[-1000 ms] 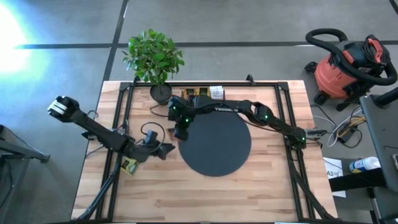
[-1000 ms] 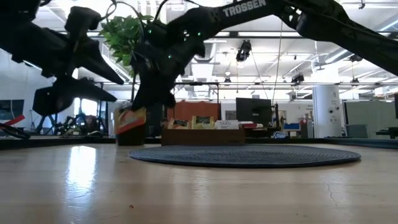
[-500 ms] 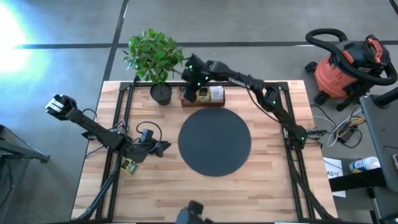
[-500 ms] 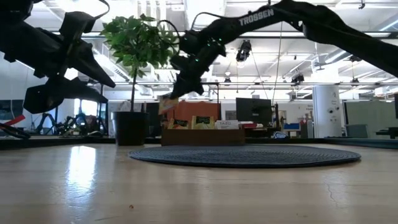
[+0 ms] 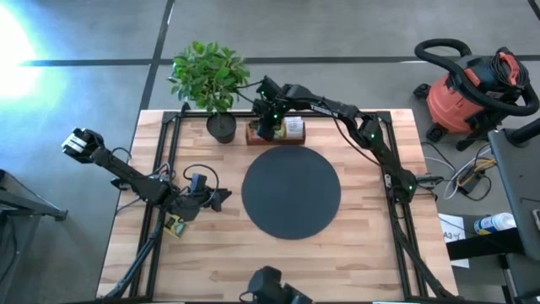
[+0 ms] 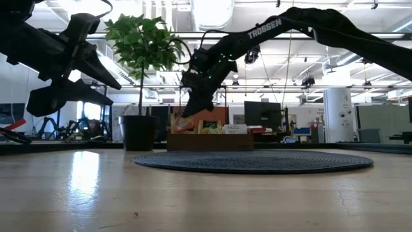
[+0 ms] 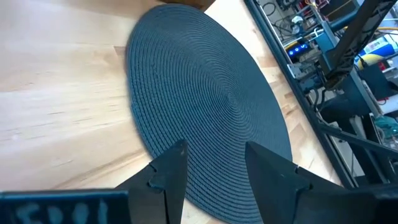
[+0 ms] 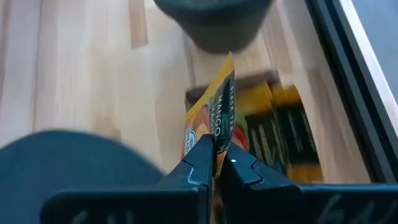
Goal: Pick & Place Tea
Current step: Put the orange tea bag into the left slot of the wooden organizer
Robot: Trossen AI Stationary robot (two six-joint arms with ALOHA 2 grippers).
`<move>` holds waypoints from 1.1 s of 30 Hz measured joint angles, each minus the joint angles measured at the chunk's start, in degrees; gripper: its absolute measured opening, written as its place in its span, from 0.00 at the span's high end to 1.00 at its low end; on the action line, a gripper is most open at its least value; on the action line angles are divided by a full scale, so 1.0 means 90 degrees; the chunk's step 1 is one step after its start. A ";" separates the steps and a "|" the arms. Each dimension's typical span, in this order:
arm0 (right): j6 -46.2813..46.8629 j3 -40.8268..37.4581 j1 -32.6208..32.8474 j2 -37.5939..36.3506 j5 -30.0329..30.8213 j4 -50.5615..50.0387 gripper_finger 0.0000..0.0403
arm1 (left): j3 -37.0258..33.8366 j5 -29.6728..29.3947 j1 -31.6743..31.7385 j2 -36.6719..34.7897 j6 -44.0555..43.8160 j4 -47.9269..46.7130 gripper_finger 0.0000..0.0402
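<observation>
Right wrist view: right gripper point(image 8: 216, 163) pinched tight on an orange-yellow tea sachet point(image 8: 214, 112), held above the wooden tray point(image 5: 275, 135) at the black disc's point(image 5: 291, 192) twelve o'clock. More sachets point(image 8: 280, 134) stand in the tray. Left gripper point(image 7: 214, 168), fingers spread and empty, hovers at the disc's nine o'clock.

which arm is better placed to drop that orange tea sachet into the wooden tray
Right. Its hand is shut on the orange sachet directly over the wooden tray. The left hand hovers open and empty beside the black mat, far from the tray.
</observation>
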 joint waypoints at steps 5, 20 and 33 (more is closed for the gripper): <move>0.0172 -0.0325 0.0023 0.0000 0.0011 0.0897 0.98 | 0.0000 0.0000 0.0000 0.0000 -0.0005 0.0001 0.66; -0.0236 -0.0367 0.0030 -0.0036 0.0410 0.1045 0.98 | 0.0002 0.0000 0.0000 -0.0002 -0.0058 0.0019 0.66; -0.0326 -0.0879 0.0070 -0.0090 0.0504 0.1350 0.98 | 0.0005 0.0000 0.0000 -0.0002 -0.0046 0.0017 0.66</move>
